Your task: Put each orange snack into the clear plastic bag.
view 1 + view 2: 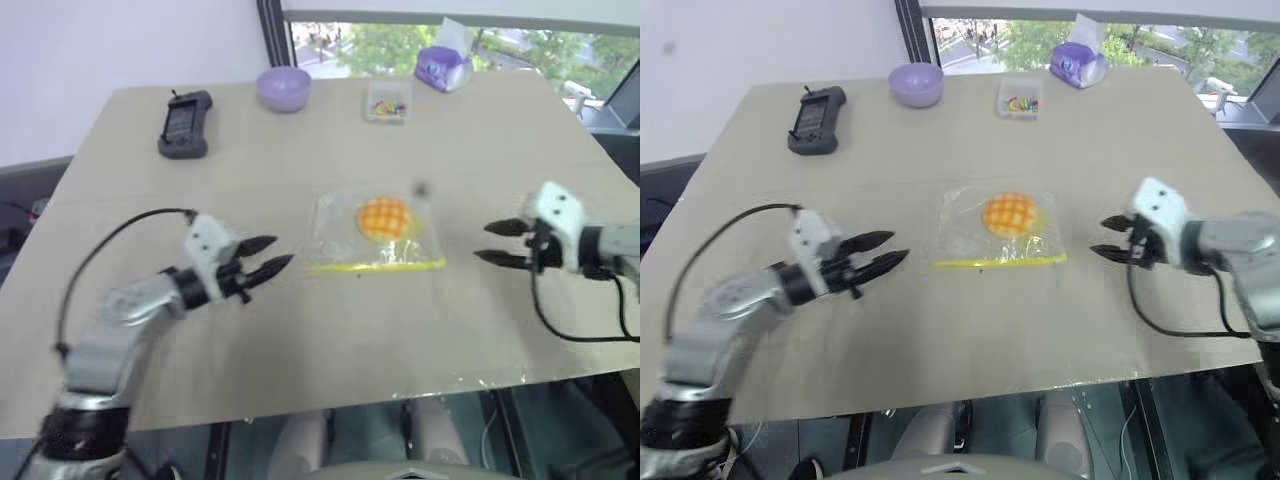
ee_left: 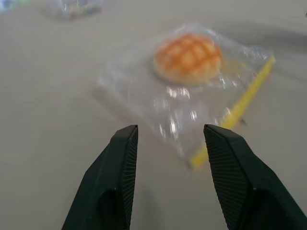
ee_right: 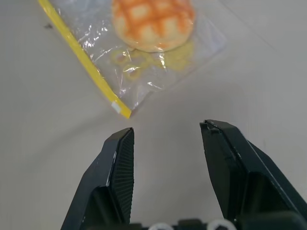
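So the orange snack [image 1: 384, 217] is sitting dead centre of the frame inside the clear plastic bag [image 1: 376, 236], which is lying flat on the tabletop [image 1: 300, 330] with its yellow zip strip running left-right along the lower edge. The left pincer [image 1: 268, 256] is hovering lower left of it, released and grasping nothing, and the right pincer [image 1: 492, 243] is hanging off to the right, also released and empty, both pointing inward at the bag with a gap between. Looks like the left one is sitting a bit nearer the bag's edge, so I'm guessing the job's pretty much wrapping up.
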### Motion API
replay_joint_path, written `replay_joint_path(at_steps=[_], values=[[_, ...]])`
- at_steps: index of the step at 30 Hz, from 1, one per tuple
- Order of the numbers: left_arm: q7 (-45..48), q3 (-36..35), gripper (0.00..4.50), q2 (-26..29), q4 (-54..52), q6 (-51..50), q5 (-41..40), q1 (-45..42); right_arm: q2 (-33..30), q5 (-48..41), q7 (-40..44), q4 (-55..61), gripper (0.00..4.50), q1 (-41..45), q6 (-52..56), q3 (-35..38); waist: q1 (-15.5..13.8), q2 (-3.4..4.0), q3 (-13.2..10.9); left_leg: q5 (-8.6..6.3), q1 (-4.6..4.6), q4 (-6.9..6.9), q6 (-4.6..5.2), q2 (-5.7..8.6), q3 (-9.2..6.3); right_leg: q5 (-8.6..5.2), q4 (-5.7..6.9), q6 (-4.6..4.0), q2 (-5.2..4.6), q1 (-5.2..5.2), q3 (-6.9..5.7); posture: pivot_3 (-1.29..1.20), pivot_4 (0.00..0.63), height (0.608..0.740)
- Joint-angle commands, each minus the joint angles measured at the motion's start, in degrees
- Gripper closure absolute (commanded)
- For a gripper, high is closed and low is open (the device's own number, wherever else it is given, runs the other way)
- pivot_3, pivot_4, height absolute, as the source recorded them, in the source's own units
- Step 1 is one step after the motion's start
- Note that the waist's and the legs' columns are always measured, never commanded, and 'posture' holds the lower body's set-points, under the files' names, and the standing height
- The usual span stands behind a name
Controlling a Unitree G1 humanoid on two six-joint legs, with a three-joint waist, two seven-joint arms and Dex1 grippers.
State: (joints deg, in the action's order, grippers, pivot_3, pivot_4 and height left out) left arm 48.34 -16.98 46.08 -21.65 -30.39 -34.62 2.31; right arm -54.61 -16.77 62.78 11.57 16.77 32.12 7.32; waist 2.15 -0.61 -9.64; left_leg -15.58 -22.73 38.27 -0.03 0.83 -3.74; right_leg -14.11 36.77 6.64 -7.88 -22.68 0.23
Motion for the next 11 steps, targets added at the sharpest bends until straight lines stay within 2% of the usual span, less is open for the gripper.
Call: replay_joint_path(at_steps=[1,6,11], values=[[4.2,-10.4,2.21,3.5,-2.8,-2.0,-2.5,7.3,-2.4,-3.8,4.0,-1.0,2.12,-4.7,-0.8,6.4,-0.1,0.0,0.0,-0.01,0.02,0.01,0.01,0.0,0.02,0.0,0.0,0.0,0.0,0.02,0.0,0.0,0.15,0.74],[6.2,-20.6,2.21,4.0,-2.9,-2.0,-4.1,13.8,-1.4,-8.1,6.8,-5.3,2.12,-7.2,-7.9,13.8,-0.2,0.04,0.0,-0.01,0.07,0.02,0.01,-0.01,0.03,0.0,0.05,-0.01,0.0,0.06,0.01,0.0,0.15,0.74],[8.3,-23.8,2.21,3.4,-5.3,-0.1,-4.4,16.7,-3.9,-10.1,10.1,-10.8,2.12,-6.3,-8.8,15.4,-0.3,0.03,0.0,-0.01,0.11,0.04,0.01,-0.01,0.03,0.0,0.03,-0.01,0.0,0.13,0.0,0.0,0.15,0.74]])
